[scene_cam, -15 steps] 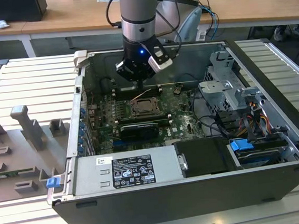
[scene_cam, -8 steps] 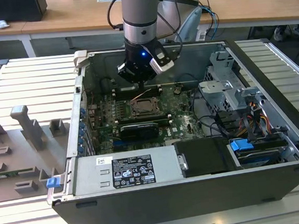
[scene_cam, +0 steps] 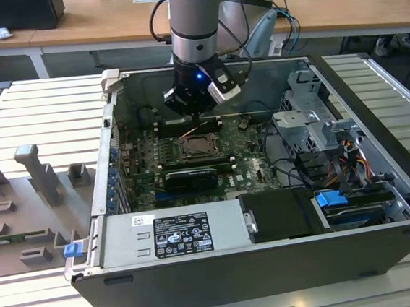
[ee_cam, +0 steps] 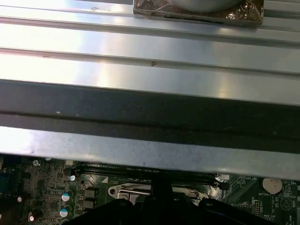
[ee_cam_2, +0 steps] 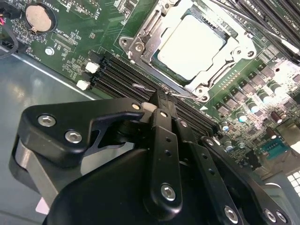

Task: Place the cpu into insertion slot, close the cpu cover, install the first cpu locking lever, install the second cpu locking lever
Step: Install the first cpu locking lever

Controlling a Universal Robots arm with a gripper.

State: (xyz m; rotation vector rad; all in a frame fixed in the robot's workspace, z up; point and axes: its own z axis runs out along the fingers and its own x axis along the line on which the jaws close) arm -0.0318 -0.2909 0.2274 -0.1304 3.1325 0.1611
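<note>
The cpu (ee_cam_2: 190, 44), pale and square, lies in the insertion slot (scene_cam: 196, 147) on the green board. The silvery cpu cover (ee_cam_2: 140, 41) lies flat around it as a frame. My gripper (scene_cam: 196, 118) hangs just behind the socket, inside the open computer case. In the second wrist view, the gripper (ee_cam_2: 159, 96) has its fingers pressed together, and their tip rests against a thin wire locking lever (ee_cam_2: 139, 87) that runs along the socket's edge beside the memory slots. The first wrist view has the gripper tip (ee_cam: 161, 180) at the socket rim (ee_cam: 129, 190).
Black memory slots (ee_cam_2: 117, 70) lie between gripper and socket. A long black card (scene_cam: 191, 178) sits in front of the socket. The power supply (scene_cam: 176, 232) fills the case's front, drive bays and cables (scene_cam: 319, 135) the exterior view's right. The case wall (ee_cam: 150, 103) stands close behind.
</note>
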